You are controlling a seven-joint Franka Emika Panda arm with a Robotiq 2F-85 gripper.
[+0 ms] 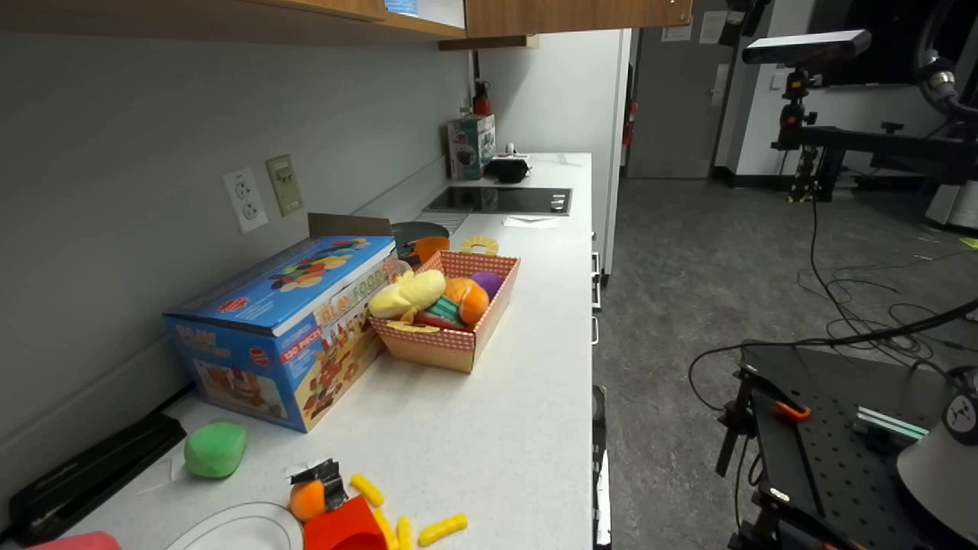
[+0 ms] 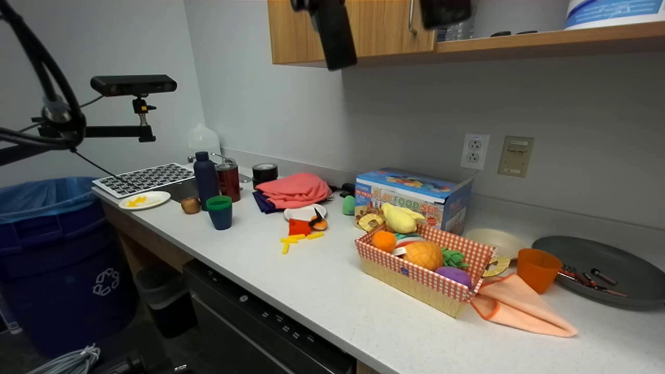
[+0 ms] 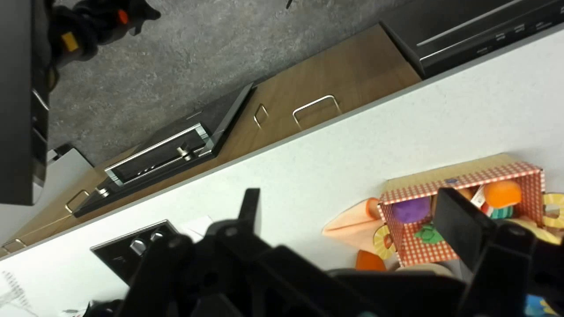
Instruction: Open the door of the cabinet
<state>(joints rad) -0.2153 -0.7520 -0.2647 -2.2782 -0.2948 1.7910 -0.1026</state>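
- The black two-fingered gripper [image 3: 350,204] has its fingers spread wide apart and holds nothing; white countertop shows through the gap in the wrist view.
- In an exterior view, two dark fingers [image 2: 336,41] hang at the top, overlapping the light-brown wood-grain wall cabinet [image 2: 519,47]; whether either touches it cannot be told.
- That cabinet's flat wooden door [image 2: 382,31], with a slim metal bar handle [image 2: 412,18], looks closed, just left of an uncovered shelf that bears a round white-and-blue tub [image 2: 613,15].
- In an exterior view, a second wood-grain door [image 1: 577,17] stands swung out from the cabinet front.
- In the wrist view, wood-fronted lower units [image 3: 348,75] with metal pulls line the floor side of the counter.
- On the long white countertop [image 2: 322,291] below, a red-and-white checked basket [image 2: 410,288] holds yellow, orange and purple toy produce.
- Behind it is a blue cardboard play-food box [image 2: 426,200].
- A peach cloth [image 2: 524,309] lies against the basket's end, near an orange plastic cup [image 2: 537,272].
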